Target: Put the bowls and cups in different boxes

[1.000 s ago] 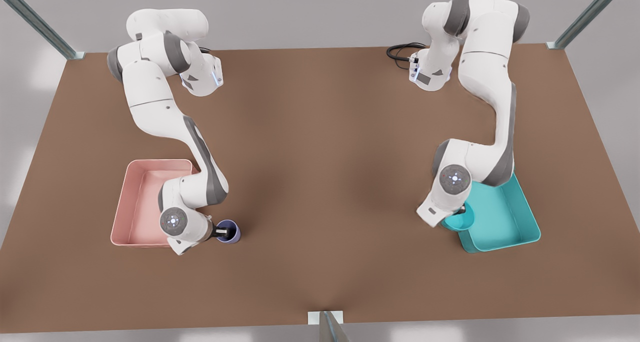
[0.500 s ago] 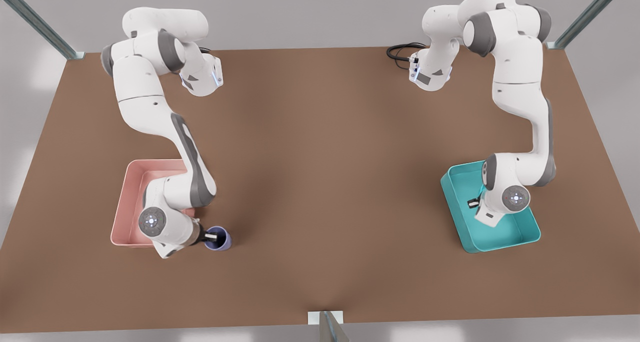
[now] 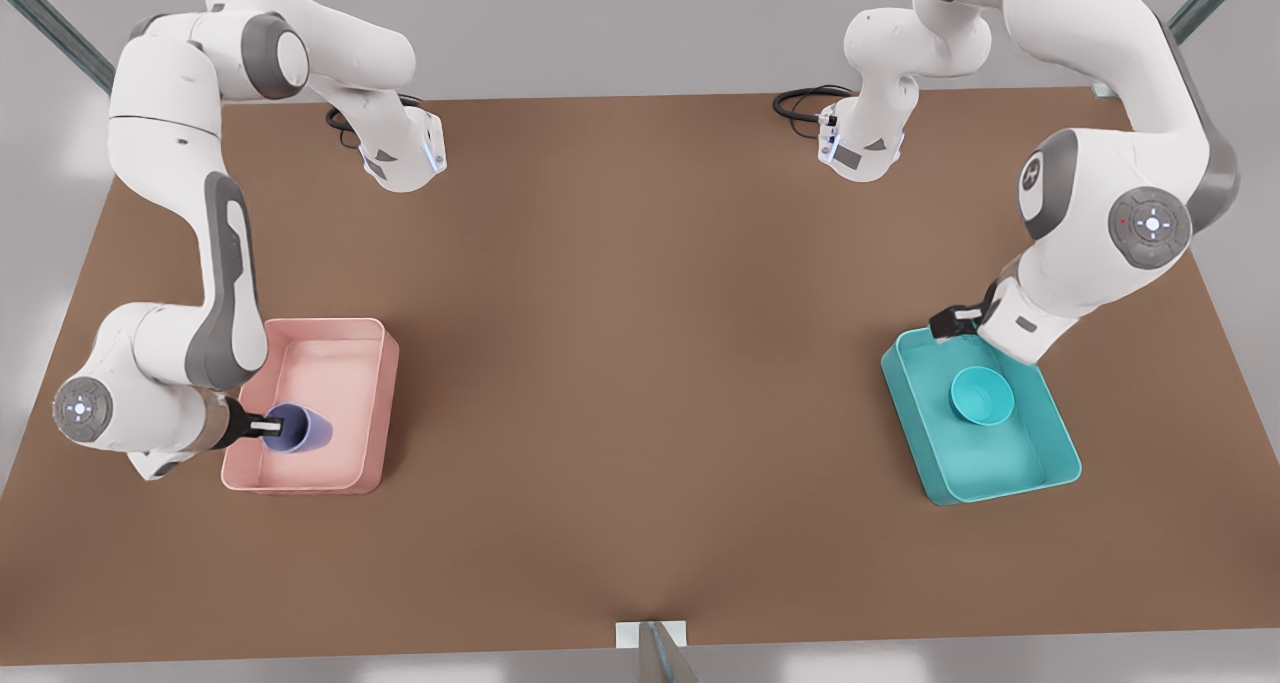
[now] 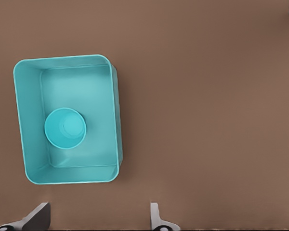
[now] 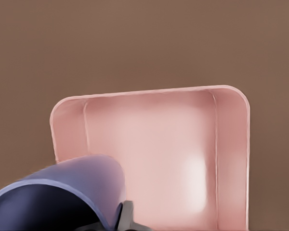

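The right gripper (image 3: 268, 426) is holding the lavender cup (image 3: 298, 429) tilted over the pink box (image 3: 385, 363), jaws clamped on its rim; it should be lowering before letting go. The left gripper (image 3: 945, 321), jaws apart, is hanging above the teal box (image 3: 1060, 468) with the teal bowl (image 3: 981, 395) inside.

This is a robot test cell, rendered in simulation rather than a home or shop. A plain, evenly brown table (image 3: 640, 313) carries everything, its surface smooth and unmarked. Two white industrial arms are bolted at its far edge, one base (image 3: 400, 158) toward the far left corner, the other base (image 3: 865, 148) toward the far right, each with a black cable (image 3: 800, 103) looped beside it. Grey metal frame struts (image 3: 1190, 18) rise diagonally at both far corners, and another strut (image 3: 660, 653) stands at the middle of the near edge. Beyond the table lies only a flat pale grey floor (image 3: 620, 23).
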